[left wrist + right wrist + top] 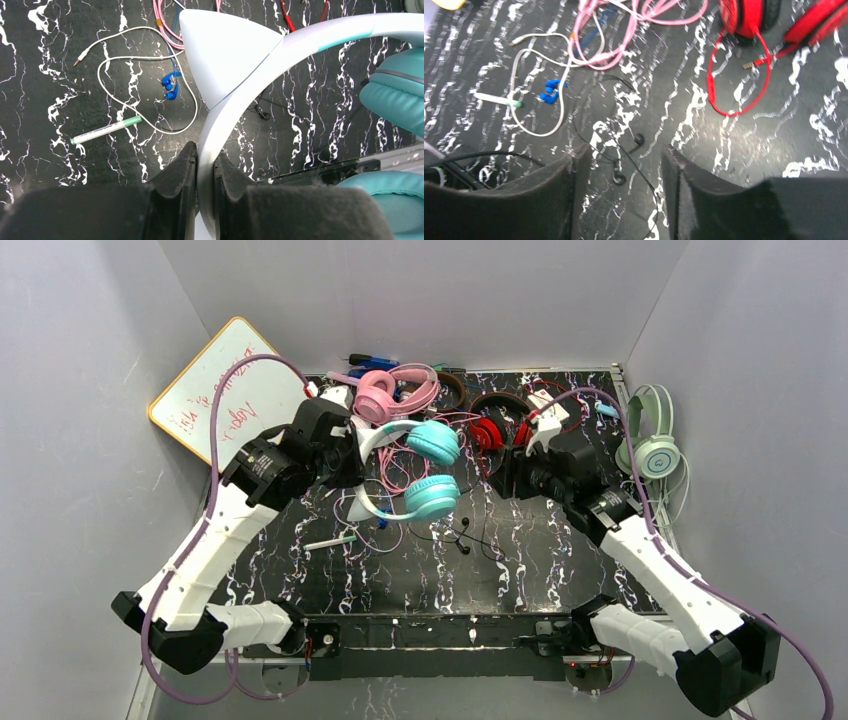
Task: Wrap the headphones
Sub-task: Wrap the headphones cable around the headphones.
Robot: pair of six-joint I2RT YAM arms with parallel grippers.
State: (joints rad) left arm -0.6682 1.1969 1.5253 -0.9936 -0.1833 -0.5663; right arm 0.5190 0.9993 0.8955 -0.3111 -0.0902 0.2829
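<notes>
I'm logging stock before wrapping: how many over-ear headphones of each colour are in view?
pink headphones: 1
teal headphones: 1
red headphones: 1
mint green headphones: 1
brown headphones, partly hidden: 1
Total: 5

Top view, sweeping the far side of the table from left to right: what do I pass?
Whiteboard → pink headphones → red headphones → mint green headphones.

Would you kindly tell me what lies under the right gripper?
Black wired earbuds lie on the table below the open right gripper; its fingers hide part of their cord.
</notes>
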